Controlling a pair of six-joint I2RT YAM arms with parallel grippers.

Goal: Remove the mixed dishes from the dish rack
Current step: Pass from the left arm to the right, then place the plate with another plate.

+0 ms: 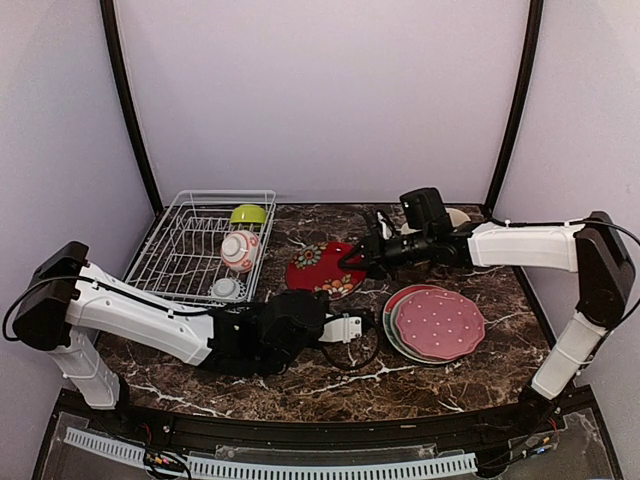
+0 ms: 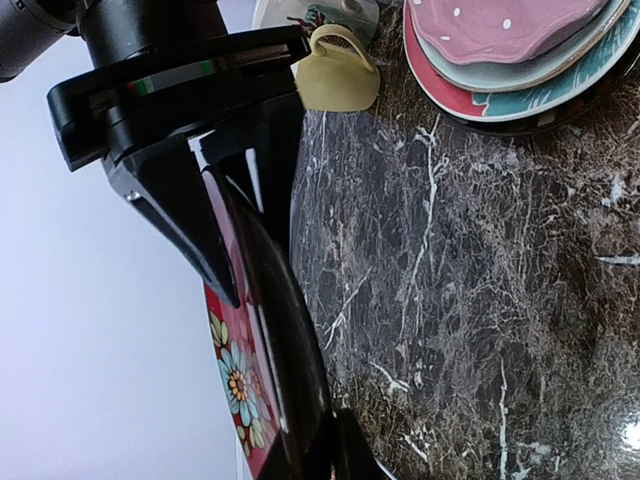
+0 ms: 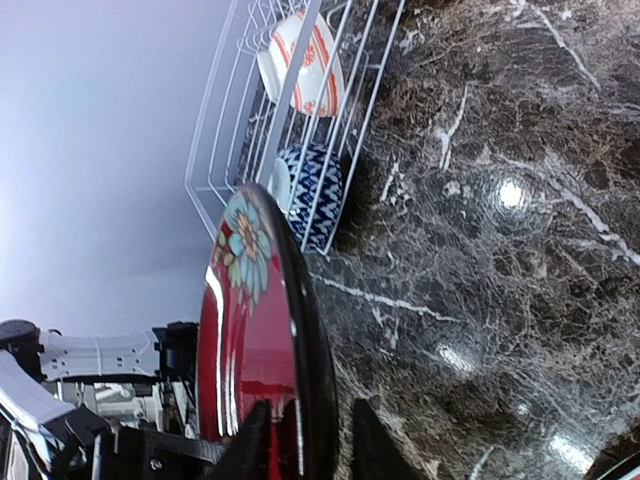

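Observation:
The red floral plate (image 1: 325, 268) with a black back is held on edge above the table between both arms. My left gripper (image 1: 338, 305) is shut on its lower rim (image 2: 235, 380). My right gripper (image 1: 362, 258) straddles the right rim. One finger lies on the red face (image 3: 245, 340) and a small gap shows at the back finger (image 3: 368, 440). The white wire dish rack (image 1: 190, 215) at the back left holds a lime-green bowl (image 1: 248, 213), a red-and-white bowl (image 1: 240, 250) and a small blue-patterned bowl (image 1: 227, 288).
A stack of plates (image 1: 437, 323) with a pink dotted one on top lies at the right. A yellow mug (image 2: 335, 75) and a cream patterned mug (image 2: 330, 15) stand behind it. The table is dark marble, with purple walls around it.

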